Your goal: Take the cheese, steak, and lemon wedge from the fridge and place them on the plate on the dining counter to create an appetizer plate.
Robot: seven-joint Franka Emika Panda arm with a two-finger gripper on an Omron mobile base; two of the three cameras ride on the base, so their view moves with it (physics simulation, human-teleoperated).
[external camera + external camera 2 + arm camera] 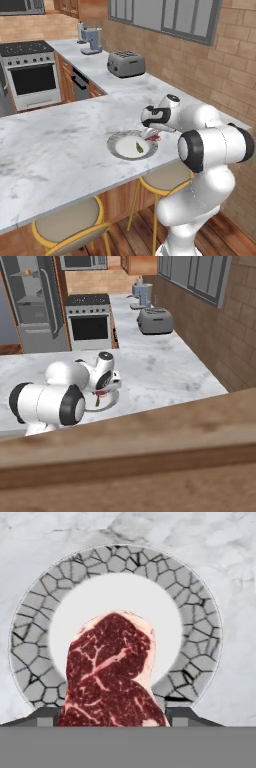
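Note:
My gripper (114, 717) is shut on the steak (112, 672), a red marbled slab that hangs just above the plate (200, 622). From the left base, the gripper (151, 134) and a red bit of steak (154, 136) are at the right rim of the plate (116, 145) on the dining counter (55, 150). The lemon wedge (139, 147) lies in the plate's middle. The fridge (35, 301) stands open at the far left of the right base view. A small orange speck (28, 272) on its upper shelf may be the cheese.
A toaster (126, 63) and a coffee machine (91, 39) stand on the back counter, with the stove (30, 70) to the left. Yellow-framed stools (70, 227) sit under the counter's near edge. A brick wall runs along the right.

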